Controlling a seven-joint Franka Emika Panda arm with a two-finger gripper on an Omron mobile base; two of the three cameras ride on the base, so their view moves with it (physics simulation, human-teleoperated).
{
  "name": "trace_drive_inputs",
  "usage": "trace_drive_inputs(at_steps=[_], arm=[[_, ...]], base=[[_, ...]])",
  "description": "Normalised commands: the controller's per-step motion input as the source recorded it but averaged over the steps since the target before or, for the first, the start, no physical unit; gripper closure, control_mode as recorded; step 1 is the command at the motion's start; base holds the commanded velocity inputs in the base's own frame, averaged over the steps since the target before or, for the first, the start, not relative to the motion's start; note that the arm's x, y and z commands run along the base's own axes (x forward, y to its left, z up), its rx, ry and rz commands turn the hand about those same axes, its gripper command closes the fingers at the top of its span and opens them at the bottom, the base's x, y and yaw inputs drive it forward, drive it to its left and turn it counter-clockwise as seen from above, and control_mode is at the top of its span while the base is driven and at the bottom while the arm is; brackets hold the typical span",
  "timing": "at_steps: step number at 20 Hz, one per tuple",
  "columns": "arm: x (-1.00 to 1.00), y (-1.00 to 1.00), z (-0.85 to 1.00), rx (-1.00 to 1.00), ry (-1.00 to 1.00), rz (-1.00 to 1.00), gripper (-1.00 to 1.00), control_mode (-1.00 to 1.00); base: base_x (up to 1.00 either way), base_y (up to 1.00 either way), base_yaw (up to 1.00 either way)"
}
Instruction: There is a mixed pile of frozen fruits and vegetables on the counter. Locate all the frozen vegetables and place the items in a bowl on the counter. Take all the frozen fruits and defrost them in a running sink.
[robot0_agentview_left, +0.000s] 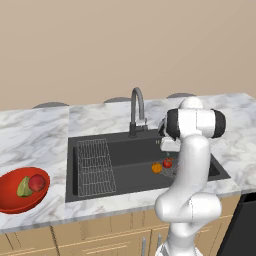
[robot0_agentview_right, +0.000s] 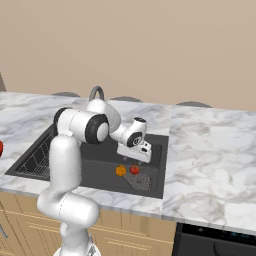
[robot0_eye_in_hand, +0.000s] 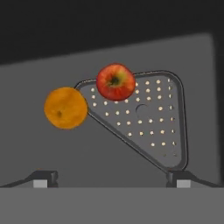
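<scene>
The small orange ball (robot0_eye_in_hand: 65, 107) and the bright red ball (robot0_eye_in_hand: 115, 82) lie side by side on the floor of the dark sink (robot0_agentview_left: 130, 152). The red one rests on the edge of a perforated triangular strainer plate (robot0_eye_in_hand: 144, 122). My gripper (robot0_eye_in_hand: 111, 179) hangs open just above them with nothing between its fingers. The base views show the same pair, the orange ball (robot0_agentview_left: 157, 168) left of the red ball (robot0_agentview_left: 167, 163), under my hand (robot0_agentview_right: 131, 158). Far left on the counter (robot0_agentview_left: 35, 135) stands the red bowl (robot0_agentview_left: 10, 200), holding the green wedge (robot0_agentview_left: 23, 187) and the pinkish-red ball (robot0_agentview_left: 36, 182).
A wire grid rack (robot0_agentview_left: 95, 167) covers the sink's left part. The grey gooseneck tap (robot0_agentview_left: 137, 107) rises at the sink's back edge, close behind my hand. I see no water running. My own arm stands between the base and the sink's right end.
</scene>
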Motion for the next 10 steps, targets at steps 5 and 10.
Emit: trace_drive_inputs(at_steps=[5,10], arm=[[-0.49,0.01,1.00,0.04,0.00,0.04,-1.00,-1.00],[-0.44,0.05,1.00,0.04,0.00,0.08,-1.00,-1.00]], base=[[0.00,0.00,0.00],[0.00,0.00,0.00]])
